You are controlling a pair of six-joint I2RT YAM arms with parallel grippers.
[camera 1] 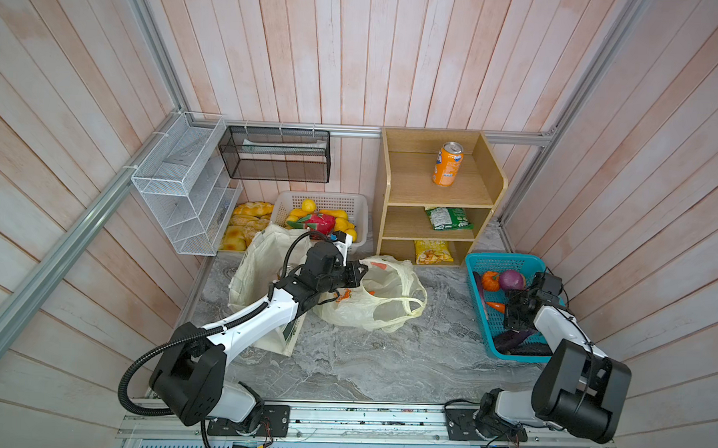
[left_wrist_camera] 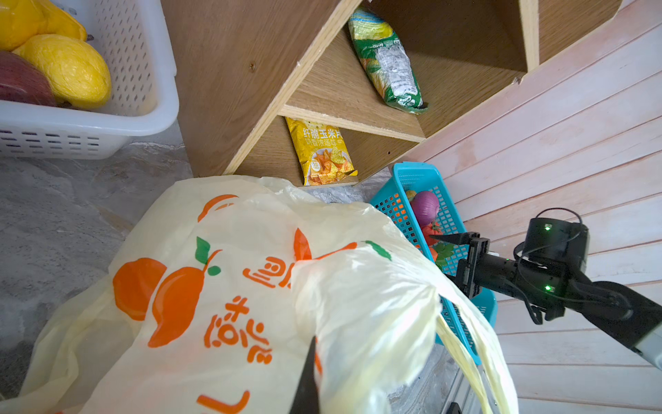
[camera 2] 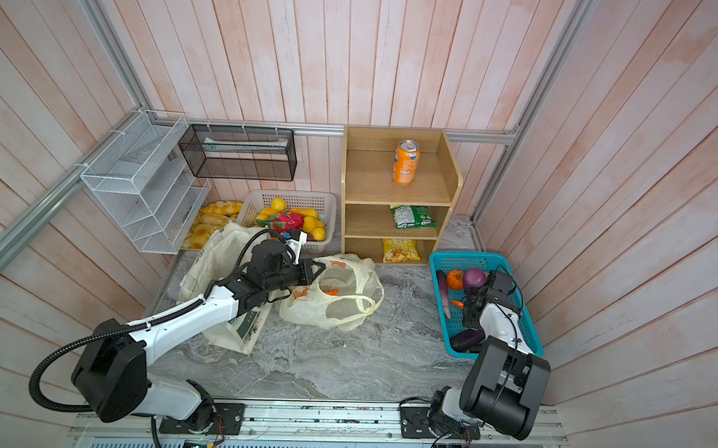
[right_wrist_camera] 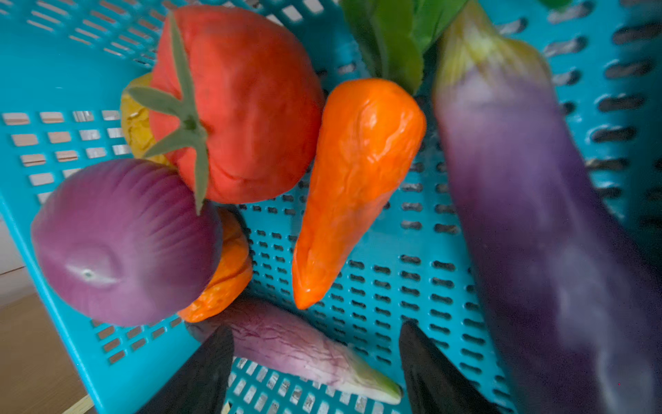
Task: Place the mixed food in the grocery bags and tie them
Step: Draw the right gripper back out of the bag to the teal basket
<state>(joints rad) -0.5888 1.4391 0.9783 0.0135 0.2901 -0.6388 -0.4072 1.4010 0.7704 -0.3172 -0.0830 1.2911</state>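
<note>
Top views: marble tabletop (camera 1: 384, 359), plank walls (camera 1: 356, 46); left claw (camera 1: 362, 271) tight on plastic bag (camera 1: 382, 313), right claw (right_wrist_camera: 315, 329) spread.

tabletop (camera 1: 384, 359): grey marble | on it: cream tote (camera 1: 252, 266), plastic bag (camera 1: 387, 295), white basket (camera 1: 321, 196), blue basket (camera 1: 501, 258), shelf (camera 1: 409, 181)

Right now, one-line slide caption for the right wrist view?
Right gripper open over the blue basket, toy carrot between a tomato and an eggplant.

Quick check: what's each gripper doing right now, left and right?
Left gripper: shut, pinching the plastic bag.
Right gripper: open, holding nothing, over the carrot in the blue basket.
</note>
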